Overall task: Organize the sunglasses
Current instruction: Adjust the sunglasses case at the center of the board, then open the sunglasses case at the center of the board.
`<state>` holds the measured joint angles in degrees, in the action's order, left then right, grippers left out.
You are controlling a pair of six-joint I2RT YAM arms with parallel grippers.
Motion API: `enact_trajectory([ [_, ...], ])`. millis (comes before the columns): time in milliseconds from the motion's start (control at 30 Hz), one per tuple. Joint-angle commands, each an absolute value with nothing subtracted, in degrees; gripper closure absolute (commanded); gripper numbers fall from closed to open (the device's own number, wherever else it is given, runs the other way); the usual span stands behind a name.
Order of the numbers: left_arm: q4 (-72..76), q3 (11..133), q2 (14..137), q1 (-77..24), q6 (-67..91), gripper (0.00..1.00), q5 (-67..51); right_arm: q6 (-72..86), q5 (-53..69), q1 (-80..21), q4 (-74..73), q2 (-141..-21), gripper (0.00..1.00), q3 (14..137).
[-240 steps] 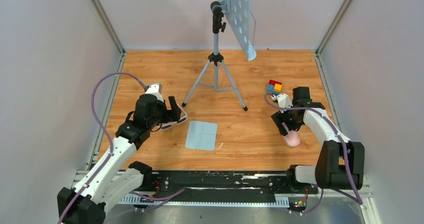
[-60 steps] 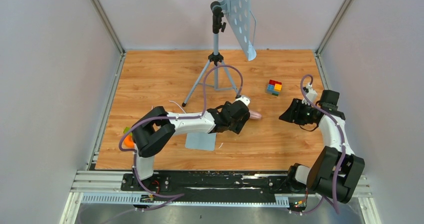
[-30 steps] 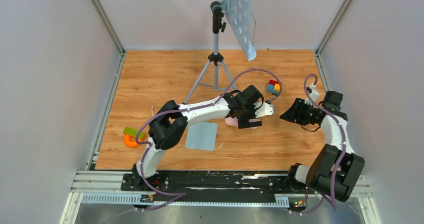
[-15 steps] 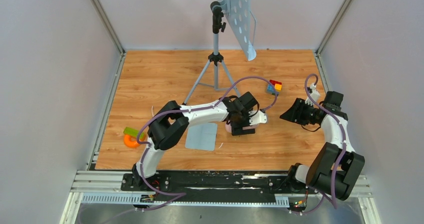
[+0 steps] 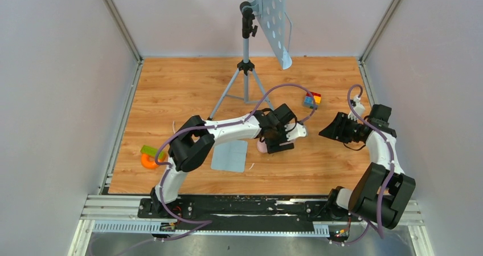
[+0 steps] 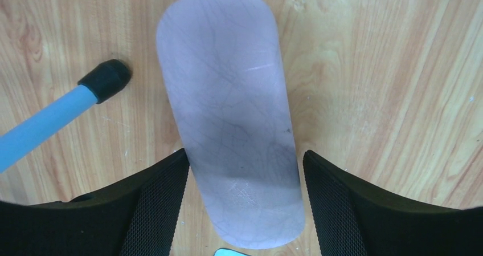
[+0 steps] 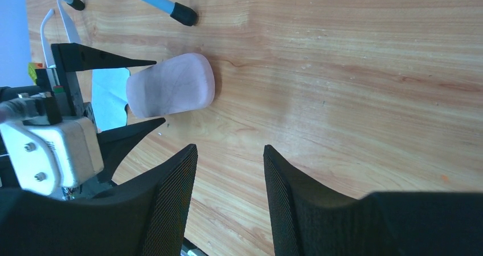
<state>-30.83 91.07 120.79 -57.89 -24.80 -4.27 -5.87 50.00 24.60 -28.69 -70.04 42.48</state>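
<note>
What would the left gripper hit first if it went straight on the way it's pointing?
Most likely the pink case: the left gripper points down at it, a finger on each side. The fingertips themselves would land on the wooden table beside it; the remaining gap is unclear.

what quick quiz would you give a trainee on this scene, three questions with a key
1. True or false: the fingers of the left gripper stand on either side of the pink case.
2. Short answer: what colour is the rubber foot on the tripod leg beside the case in the left wrist view?
3. Multiple choice: what is between the fingers of the right gripper? A the pink case; B the tripod leg; C nothing.

Key: 1 true; 2 black; 3 C.
</note>
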Motion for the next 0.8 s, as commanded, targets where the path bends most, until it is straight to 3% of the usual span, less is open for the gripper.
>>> enact_trajectory([
  [0, -30.41, 93.65, 121.64, -58.04, -19.87, 0.27, -4.17, -6.82, 51.37, 26.04, -29.62, -70.49, 0.49, 43.59],
  [200, -29.86, 92.04, 120.57, -58.05, -15.39, 0.43, -3.02, -6.87, 51.24, 26.16, -29.62, -69.91, 0.49, 43.44],
  [267, -27.68, 89.93, 119.30, -58.08, -13.17, 0.42, -3.28, -6.96, 51.08, 26.12, -29.54, -69.59, 0.49, 43.34],
  [333, -25.75, 87.98, 118.37, -58.09, -11.78, 0.32, -3.24, -7.10, 50.98, 26.22, -29.53, -69.52, 0.49, 43.33],
  [433, -24.92, 87.54, 118.76, -58.06, -11.88, 0.30, -3.28, -7.19, 50.76, 26.21, -29.49, -69.52, 0.49, 43.29],
  [767, -28.25, 92.17, 122.10, -58.09, -12.92, 0.45, -3.92, -7.12, 50.54, 26.92, -29.53, -68.91, 0.49, 43.24],
])
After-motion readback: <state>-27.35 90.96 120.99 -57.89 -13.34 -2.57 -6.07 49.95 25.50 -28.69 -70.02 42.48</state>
